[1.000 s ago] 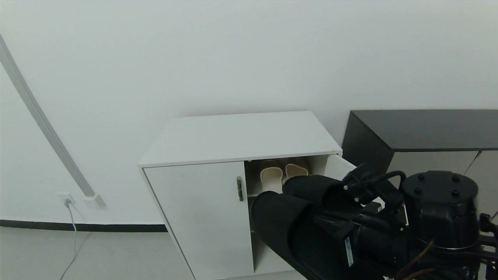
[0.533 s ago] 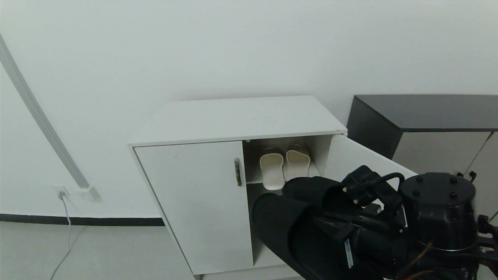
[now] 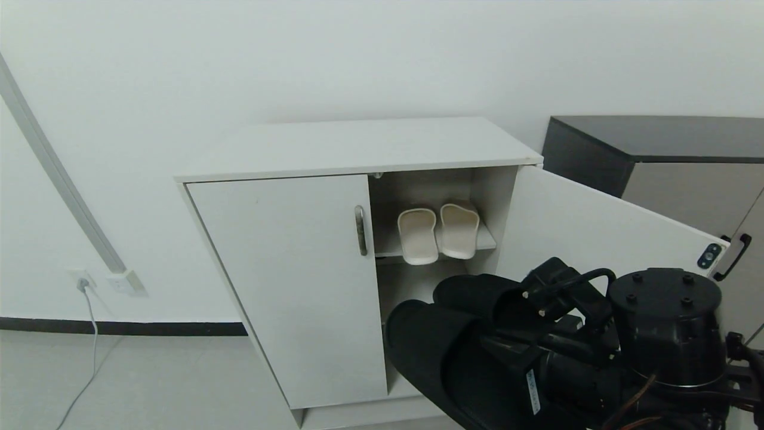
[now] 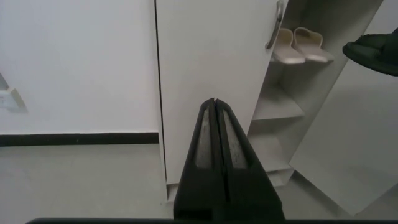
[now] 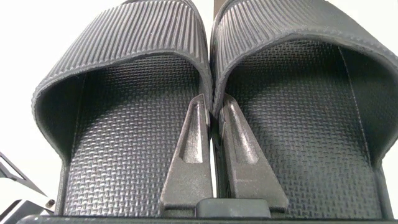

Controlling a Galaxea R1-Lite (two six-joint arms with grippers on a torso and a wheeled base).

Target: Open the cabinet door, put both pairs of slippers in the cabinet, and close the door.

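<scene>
Two black slippers [image 3: 441, 334], pinched together by the right end effector [image 5: 211, 106], point lengthwise at the open cabinet [image 3: 358, 146]. The lower shelf [image 4: 278, 106] lies ahead, under the beige pair [image 3: 439, 233]. Farther left, the left end effector [image 4: 215, 112] is pressed together, holding nothing.

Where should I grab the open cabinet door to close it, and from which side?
Grip the dark bar handle at the open door's free edge, coming from its outer face. It stands off the panel, leaving a gap for a finger; the inner face is flat. Probably use the left gripper, which holds nothing.
</scene>
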